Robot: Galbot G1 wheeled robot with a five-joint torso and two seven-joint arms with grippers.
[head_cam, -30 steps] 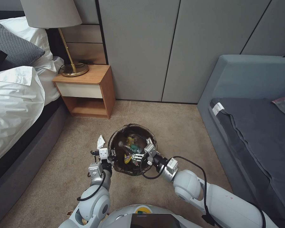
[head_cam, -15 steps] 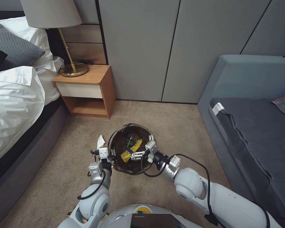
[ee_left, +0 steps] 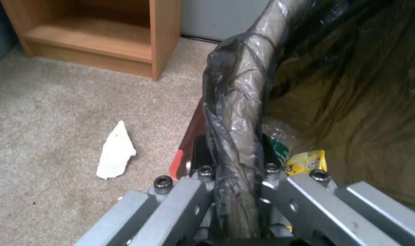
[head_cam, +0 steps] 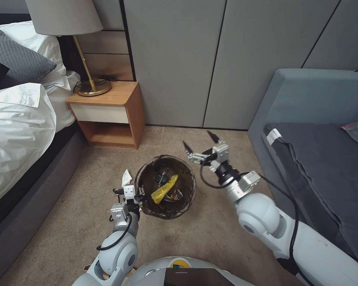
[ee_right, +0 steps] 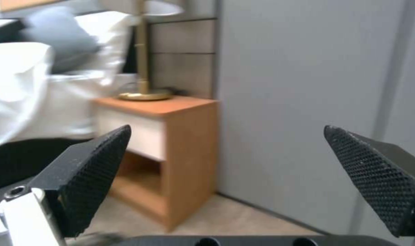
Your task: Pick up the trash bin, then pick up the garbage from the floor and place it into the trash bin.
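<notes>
Open carpet [head_cam: 222, 222] in front of and to the right of the trash bin [head_cam: 186, 200], w/ room to pass. Bin mouth is clear from above; left gripper [head_cam: 136, 195] clamps its near-left rim. Nightstand [head_cam: 109, 115] and bed [head_cam: 16, 131] block the left, sofa [head_cam: 306, 139] blocks the right, wall panels [head_cam: 210, 59] behind. Right gripper [head_cam: 198, 143], jaws wide apart, hangs in free air beyond the bin.
</notes>
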